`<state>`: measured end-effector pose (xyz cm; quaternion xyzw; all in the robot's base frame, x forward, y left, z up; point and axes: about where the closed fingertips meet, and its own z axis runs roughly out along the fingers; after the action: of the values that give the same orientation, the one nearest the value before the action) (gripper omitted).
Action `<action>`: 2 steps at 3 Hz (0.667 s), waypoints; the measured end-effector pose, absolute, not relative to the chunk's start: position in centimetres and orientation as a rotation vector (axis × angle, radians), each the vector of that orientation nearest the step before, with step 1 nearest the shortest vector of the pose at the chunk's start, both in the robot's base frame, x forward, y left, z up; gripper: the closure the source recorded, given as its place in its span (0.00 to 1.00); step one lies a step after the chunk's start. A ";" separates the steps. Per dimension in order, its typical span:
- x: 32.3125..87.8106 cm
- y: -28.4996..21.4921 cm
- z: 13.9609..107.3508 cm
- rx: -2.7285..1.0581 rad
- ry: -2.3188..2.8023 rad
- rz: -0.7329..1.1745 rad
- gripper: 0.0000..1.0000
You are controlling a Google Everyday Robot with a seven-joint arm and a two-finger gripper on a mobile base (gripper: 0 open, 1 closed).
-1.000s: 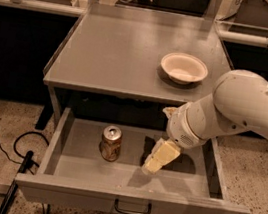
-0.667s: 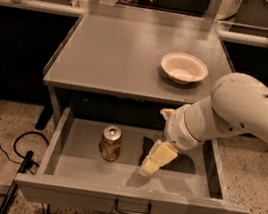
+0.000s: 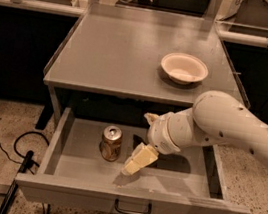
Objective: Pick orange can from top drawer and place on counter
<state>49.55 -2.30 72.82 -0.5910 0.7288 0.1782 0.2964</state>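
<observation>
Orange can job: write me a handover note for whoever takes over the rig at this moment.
The hand is low inside the open top drawer, just right of the orange can, seemingly not touching it.
Can upright on the drawer floor, left of centre.
The counter bears a white bowl on its right.
Done: drawer open, hand by can.
Left: grasp, lift, place on counter.

Cream pincer (image 3: pixel 133 165) beside brownish-orange can (image 3: pixel 111 144)

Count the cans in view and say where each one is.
1. The orange can stands upright in the open top drawer, left of centre. The gripper hangs just right of it, apart. The arm hides some drawer floor, so another could be hidden.
</observation>
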 end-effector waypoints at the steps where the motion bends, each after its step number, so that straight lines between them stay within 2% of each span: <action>1: 49.5 -2.3 72.8 -1.572 1.938 0.474 0.00; 2: 50.1 -1.0 71.1 -1.550 1.912 0.518 0.00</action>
<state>50.09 -0.98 71.12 -0.5864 0.7231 0.1959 0.3080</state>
